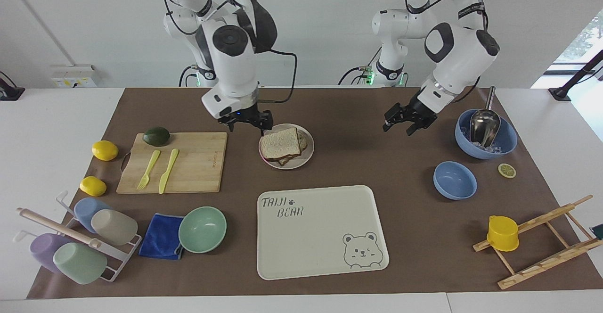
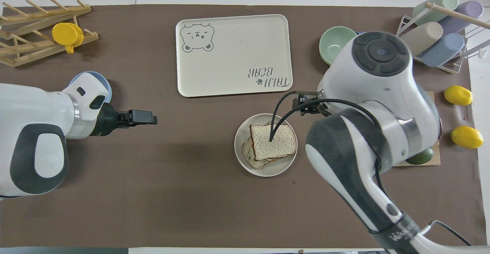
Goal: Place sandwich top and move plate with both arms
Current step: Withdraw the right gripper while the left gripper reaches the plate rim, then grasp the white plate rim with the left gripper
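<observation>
The top [image 1: 280, 142] lies on the sandwich on the plate [image 1: 305, 158]. The right tool [image 1: 246, 119] hangs empty beside it, fingers apart, mostly arm-covered overhead. The left tool [image 2: 141, 117], empty, shows parted fingers facing.

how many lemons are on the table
3. Two whole lemons sit beside the cutting board at the right arm's end; a lemon slice lies beside the ice bowl.
</observation>
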### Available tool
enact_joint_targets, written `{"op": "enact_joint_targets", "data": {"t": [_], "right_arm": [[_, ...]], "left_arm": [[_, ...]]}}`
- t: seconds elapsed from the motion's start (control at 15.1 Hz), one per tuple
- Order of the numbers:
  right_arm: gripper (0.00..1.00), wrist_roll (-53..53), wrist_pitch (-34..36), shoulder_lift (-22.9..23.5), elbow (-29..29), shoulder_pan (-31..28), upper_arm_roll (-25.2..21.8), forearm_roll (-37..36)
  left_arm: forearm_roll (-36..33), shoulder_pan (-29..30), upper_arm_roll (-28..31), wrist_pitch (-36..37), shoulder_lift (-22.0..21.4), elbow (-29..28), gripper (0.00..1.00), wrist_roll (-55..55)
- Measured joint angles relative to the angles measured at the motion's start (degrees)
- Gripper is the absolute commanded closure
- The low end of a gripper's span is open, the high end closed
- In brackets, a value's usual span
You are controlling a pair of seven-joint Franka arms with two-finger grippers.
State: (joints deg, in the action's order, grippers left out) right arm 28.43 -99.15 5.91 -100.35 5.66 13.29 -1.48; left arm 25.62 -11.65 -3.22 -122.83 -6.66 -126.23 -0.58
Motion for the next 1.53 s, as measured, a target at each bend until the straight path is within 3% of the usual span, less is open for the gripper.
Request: {"op": "enact_joint_targets", "data": {"t": [0.2, 0.33, 0.53, 0.8, 1.06, 1.53], "right_arm": [[0.00, -10.91, 5.88, -4.28, 0.08, -7.39, -0.58, 0.44], [0.00, -14.57, 8.13, -6.54, -0.05, -9.37, -1.31, 0.49], [0.00, -17.54, 9.91, -9.14, -0.49, -7.95, -4.15, 0.50], [0.00, -25.64, 9.87, -8.90, -0.87, -6.77, -9.50, 1.04], [0.00, -26.35, 10.89, -8.13, 0.28, -6.36, -10.09, 1.15], [0.00, -26.71, 12.47, -5.57, 5.63, -2.21, -19.98, 2.45]], "left_arm": [[1.08, -7.75, -0.11, -7.67, 3.02, -0.53, 0.00, -5.74], [1.09, -12.94, -0.21, -13.84, 5.93, -0.63, 0.00, -9.88], [1.10, -17.32, -0.21, -18.65, 10.35, -0.64, 0.00, -12.23], [1.10, -20.71, -0.12, -21.33, 15.39, -0.53, 0.00, -13.20], [1.11, -22.69, -0.08, -22.35, 18.93, 0.67, 0.02, -13.92], [1.11, -23.75, -0.07, -22.32, 19.39, 1.07, 0.42, -14.25]]}}
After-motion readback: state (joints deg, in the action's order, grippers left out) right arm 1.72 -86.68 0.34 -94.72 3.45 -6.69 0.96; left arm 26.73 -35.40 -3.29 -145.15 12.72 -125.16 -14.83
